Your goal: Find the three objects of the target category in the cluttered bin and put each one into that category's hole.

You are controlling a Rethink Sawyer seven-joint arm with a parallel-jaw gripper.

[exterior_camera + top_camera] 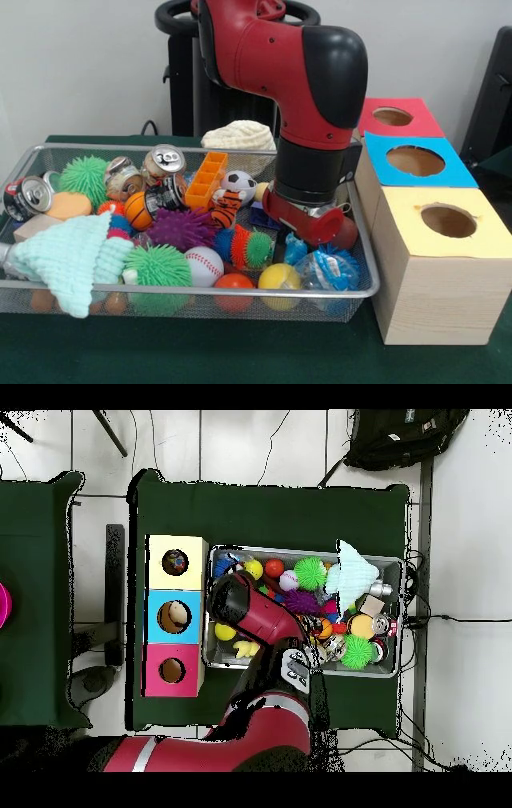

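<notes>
The wire mesh bin holds a jumble of toys. My gripper is lowered into the bin's right part, its tip hidden among the objects behind the red wrist. A dark red ball sits right beside it. Nearby lie blue plastic wrappers, a yellow ball, an orange ball, a baseball and a small soccer ball. In the overhead view the arm covers the left end of the bin.
Three wooden boxes stand beside the bin, with a yellow-topped hole, a blue one and a red one. Crushed cans, green spiky balls, a purple one, a mint cloth and an orange tray crowd the bin.
</notes>
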